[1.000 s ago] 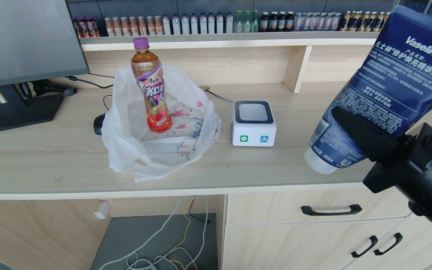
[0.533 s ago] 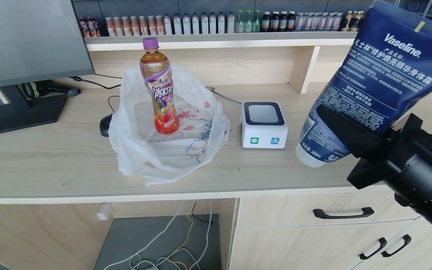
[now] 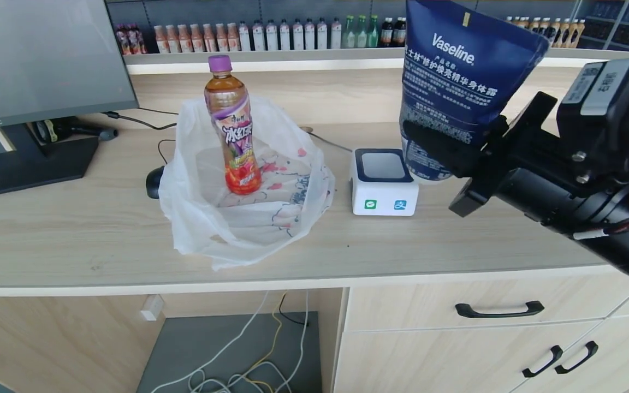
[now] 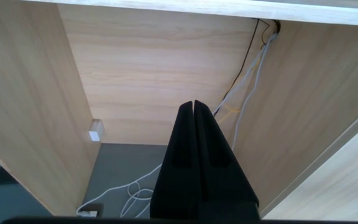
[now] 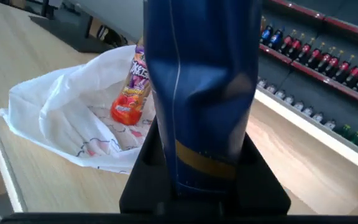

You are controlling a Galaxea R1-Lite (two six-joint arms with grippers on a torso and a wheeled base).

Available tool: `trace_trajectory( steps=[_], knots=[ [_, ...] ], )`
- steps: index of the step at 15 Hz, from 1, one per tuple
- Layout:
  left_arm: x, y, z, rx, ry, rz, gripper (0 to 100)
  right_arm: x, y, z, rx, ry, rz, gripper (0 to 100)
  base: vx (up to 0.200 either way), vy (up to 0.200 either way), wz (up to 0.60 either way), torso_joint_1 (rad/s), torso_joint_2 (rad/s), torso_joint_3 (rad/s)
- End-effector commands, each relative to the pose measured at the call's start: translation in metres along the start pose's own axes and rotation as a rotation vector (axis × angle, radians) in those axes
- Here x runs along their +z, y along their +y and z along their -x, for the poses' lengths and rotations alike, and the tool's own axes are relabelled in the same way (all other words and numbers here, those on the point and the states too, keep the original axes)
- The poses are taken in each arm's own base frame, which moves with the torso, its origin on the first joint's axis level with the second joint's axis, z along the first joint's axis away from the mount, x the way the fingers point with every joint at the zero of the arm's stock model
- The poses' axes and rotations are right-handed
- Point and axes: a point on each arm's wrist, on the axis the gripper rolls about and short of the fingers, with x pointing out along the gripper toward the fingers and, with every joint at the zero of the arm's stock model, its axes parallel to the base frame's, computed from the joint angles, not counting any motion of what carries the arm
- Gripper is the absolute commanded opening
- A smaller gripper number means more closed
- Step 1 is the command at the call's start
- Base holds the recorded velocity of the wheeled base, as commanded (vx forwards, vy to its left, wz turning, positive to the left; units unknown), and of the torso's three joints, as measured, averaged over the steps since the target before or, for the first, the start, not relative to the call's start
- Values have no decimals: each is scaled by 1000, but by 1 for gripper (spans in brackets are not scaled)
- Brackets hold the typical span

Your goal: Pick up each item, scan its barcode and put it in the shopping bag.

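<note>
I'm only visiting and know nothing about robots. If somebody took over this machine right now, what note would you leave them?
Right hand: shut on the blue lotion tube, held upright, crimped end up, close beside the white scanner.
Left hand: shut, empty, below the counter.
Done: the tea bottle stands in the shopping bag.
Left: scan the tube (cannot tell whether it has registered), then put it in the bag.

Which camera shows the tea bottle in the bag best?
Head view: the purple-capped plastic tea bottle stands whole in the white plastic bag. Right wrist view: the dark blue tube hides its top. Left wrist view: wooden panels.
</note>
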Motion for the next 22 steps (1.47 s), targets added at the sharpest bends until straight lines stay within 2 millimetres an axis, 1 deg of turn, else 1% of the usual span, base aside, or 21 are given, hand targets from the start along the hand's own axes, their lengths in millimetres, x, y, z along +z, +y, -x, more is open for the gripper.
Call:
trace_trajectory(
  steps=[1,3,4,6,7,9,11,12,14,16,19,22],
  knots=[
    [0,0,0,0,0,0,0,-8,-4,-20,7,-1,128,0,0,0,0,0,0,0],
    [0,0,0,0,0,0,0,-16,-1,-23,51,-15,240,0,0,0,0,0,0,0],
    [0,0,0,0,0,0,0,-24,-1,-28,95,-51,347,0,0,0,0,0,0,0],
    [0,0,0,0,0,0,0,-31,1,-38,140,-112,462,0,0,0,0,0,0,0],
    [0,0,0,0,0,0,0,-34,2,-40,152,-125,491,0,0,0,0,0,0,0],
    [0,0,0,0,0,0,0,-52,2,-45,200,-161,579,0,0,0,0,0,0,0],
    [0,0,0,0,0,0,0,-50,-4,-49,189,-187,596,0,0,0,0,0,0,0],
    [0,0,0,0,0,0,0,-55,-3,-50,219,-208,591,0,0,0,0,0,0,0],
    [0,0,0,0,0,0,0,-64,-8,-48,239,-214,601,0,0,0,0,0,0,0],
    [0,0,0,0,0,0,0,-80,-11,-40,280,-224,650,0,0,0,0,0,0,0],
    [0,0,0,0,0,0,0,-90,-15,-34,301,-231,700,0,0,0,0,0,0,0],
    [0,0,0,0,0,0,0,-99,-12,-36,320,-238,711,0,0,0,0,0,0,0]
  ],
)
